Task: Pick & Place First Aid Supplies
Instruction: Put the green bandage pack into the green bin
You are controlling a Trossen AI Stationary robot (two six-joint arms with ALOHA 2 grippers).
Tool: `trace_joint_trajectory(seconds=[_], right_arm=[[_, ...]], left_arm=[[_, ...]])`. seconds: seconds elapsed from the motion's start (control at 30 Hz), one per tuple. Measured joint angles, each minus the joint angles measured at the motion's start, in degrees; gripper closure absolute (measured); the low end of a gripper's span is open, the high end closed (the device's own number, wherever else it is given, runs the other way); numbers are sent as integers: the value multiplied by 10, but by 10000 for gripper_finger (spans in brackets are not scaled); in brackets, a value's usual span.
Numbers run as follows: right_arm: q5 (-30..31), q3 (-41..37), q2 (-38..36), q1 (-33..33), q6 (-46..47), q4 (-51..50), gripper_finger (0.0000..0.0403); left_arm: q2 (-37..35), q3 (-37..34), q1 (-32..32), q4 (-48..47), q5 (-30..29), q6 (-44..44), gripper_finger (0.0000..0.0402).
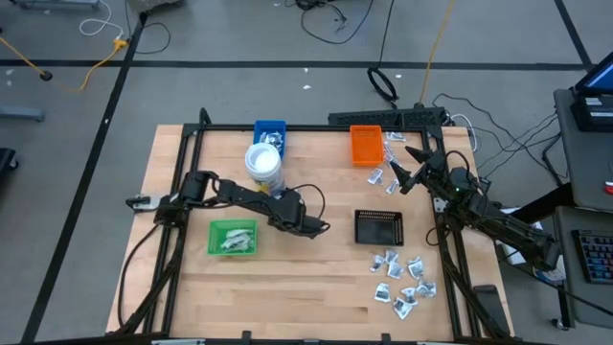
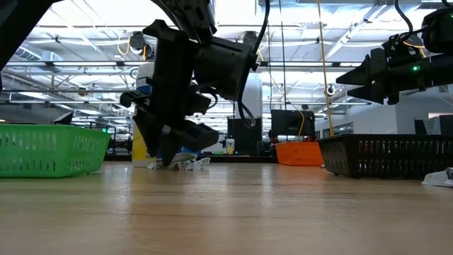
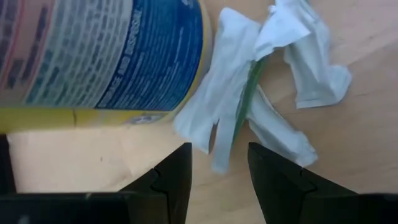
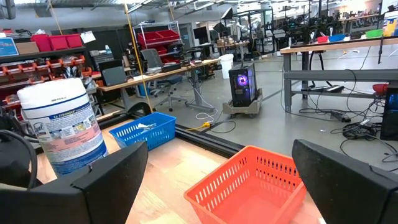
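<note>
Several crumpled white packets of the first aid supplies lie on the wooden table beside the foot of a white tub with a blue label. My left gripper slants down over them, open. Its fingers stand on either side of the near end of one white packet without touching it. In the low view its fingertips are just above the table by the packets. My right gripper waits level and wide open at the far right, near the orange tray.
A green tray with packets sits near the left arm, a blue tray behind the tub, and a black tray at centre right. More packets lie at the near right and by the orange tray.
</note>
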Motion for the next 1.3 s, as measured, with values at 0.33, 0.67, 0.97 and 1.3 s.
trace_joint_trajectory(seconds=[0.33, 0.67, 0.97, 1.3], right_arm=[[0, 0, 0, 0, 0, 0, 9], [0, 0, 0, 0, 0, 0, 9], [0, 0, 0, 0, 0, 0, 9], [0, 0, 0, 0, 0, 0, 9]], left_arm=[[0, -5, 0, 60, -1, 67, 243], [0, -10, -7, 62, 17, 65, 290], [0, -11, -12, 58, 47, 55, 391], [-40, 9, -26, -44, 64, 17, 397]])
